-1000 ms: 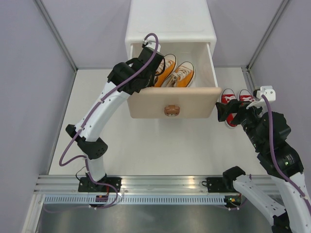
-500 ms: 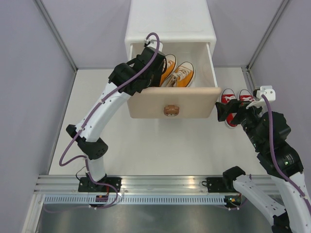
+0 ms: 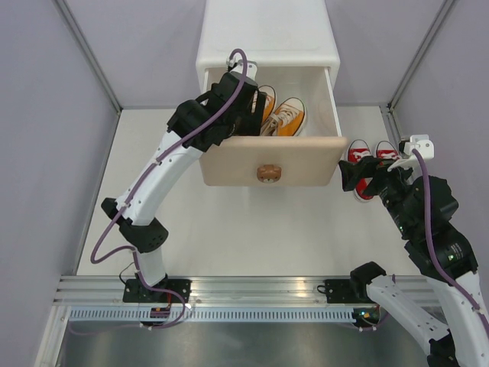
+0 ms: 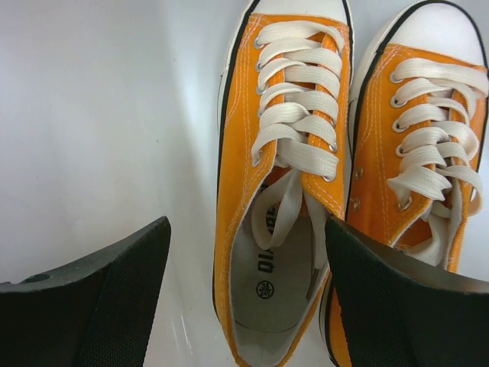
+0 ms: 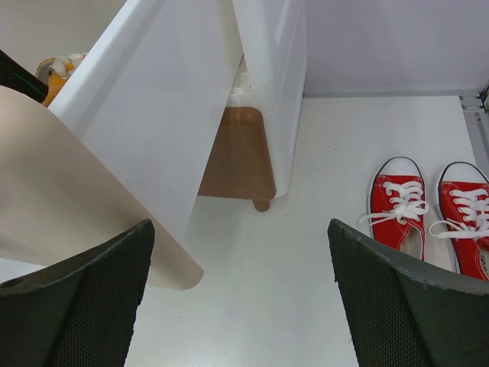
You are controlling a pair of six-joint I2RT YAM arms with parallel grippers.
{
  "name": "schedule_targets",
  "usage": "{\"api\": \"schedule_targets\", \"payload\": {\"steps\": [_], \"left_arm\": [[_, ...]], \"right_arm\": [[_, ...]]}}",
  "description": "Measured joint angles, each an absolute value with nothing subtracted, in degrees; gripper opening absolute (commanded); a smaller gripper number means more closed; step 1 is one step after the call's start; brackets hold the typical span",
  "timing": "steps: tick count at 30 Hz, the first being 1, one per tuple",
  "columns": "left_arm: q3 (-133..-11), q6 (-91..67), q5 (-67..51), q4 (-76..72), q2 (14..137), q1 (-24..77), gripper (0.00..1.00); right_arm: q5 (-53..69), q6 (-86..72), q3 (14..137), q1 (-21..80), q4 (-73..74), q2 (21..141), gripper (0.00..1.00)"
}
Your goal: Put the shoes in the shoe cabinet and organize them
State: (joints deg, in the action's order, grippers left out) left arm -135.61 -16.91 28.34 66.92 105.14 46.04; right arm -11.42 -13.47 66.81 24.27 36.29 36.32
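Note:
The white shoe cabinet (image 3: 267, 38) stands at the back with its upper drawer pulled out, beige front (image 3: 306, 157) facing me. Two orange shoes (image 4: 283, 191) (image 4: 428, 153) lie side by side in the drawer, toes pointing away from the left wrist camera. My left gripper (image 3: 248, 107) (image 4: 246, 229) is inside the drawer, open, its fingers either side of the left shoe's heel. Both red shoes (image 3: 359, 153) (image 5: 397, 210) (image 5: 466, 218) sit on the table right of the cabinet. My right gripper (image 3: 359, 174) (image 5: 241, 229) hovers just in front of them, open and holding nothing.
The cabinet's brown lower front (image 5: 237, 153) and a short leg (image 5: 261, 205) show beneath the open drawer. Grey walls close in both sides. A metal rail (image 3: 244, 294) runs along the near edge of the white table (image 3: 252, 229).
My left gripper's jaws have spread apart, letting go of the left orange shoe in the drawer. The right arm has not moved.

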Motion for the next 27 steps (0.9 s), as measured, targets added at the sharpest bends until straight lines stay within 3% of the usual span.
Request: {"api": "schedule_targets", "payload": {"steps": [27], "left_arm": [[-135.6, -21.7, 16.3, 61.1, 98.1, 46.0, 0.98]], "right_arm": [[-11.4, -13.5, 67.3, 24.3, 33.7, 33.9, 0.98]]}}
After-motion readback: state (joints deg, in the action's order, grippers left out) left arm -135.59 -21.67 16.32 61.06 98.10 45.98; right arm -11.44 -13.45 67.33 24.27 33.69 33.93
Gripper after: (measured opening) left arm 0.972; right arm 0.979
